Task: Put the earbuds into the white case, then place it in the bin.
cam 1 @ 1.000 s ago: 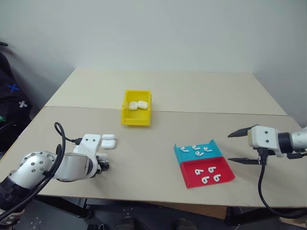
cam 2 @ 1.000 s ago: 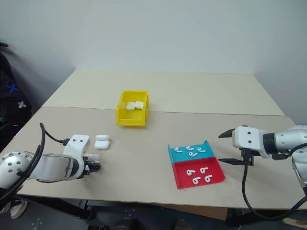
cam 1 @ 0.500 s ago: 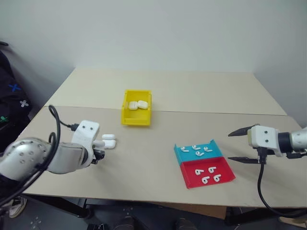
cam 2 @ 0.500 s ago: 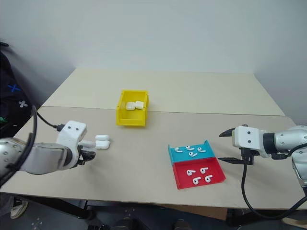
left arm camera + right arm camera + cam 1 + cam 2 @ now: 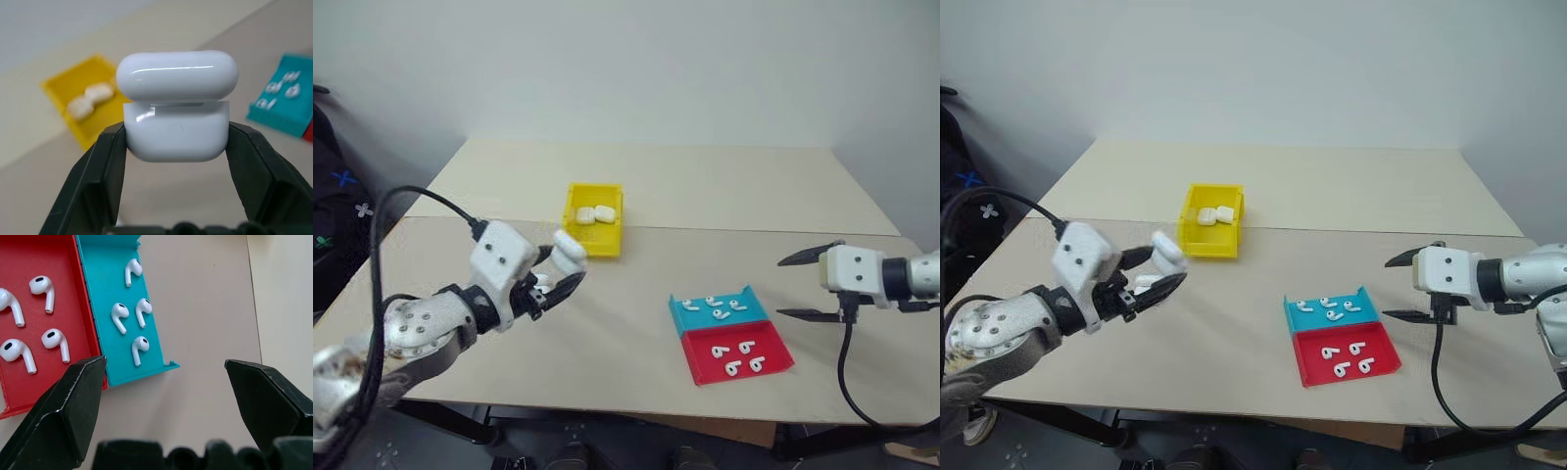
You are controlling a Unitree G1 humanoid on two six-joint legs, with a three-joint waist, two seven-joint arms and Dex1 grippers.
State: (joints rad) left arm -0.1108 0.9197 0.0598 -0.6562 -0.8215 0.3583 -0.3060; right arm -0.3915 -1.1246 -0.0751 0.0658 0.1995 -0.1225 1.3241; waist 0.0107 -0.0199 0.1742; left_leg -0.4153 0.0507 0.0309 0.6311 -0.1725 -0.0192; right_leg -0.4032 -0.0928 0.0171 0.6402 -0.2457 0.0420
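The left gripper [image 5: 176, 147] is clamped on a white case [image 5: 177, 105], held in the air on the robot's left of the yellow bin [image 5: 592, 235], lid slightly ajar. The bin already holds two cases, and one more case [image 5: 1144, 282] lies on the table on that same side. The right gripper [image 5: 164, 396] hangs with jaws spread wide and empty, beside the blue tray [image 5: 102, 318] and red tray [image 5: 73, 303], both well off on the bin's other side. The earbuds [image 5: 129, 316] lie in those trays, so loading the held case and binning it are likely not yet done.

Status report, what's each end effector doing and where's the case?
Left end effector shut on white case, lid ajar. Right end effector open, empty, beside trays. Nothing blocking the yellow bin.
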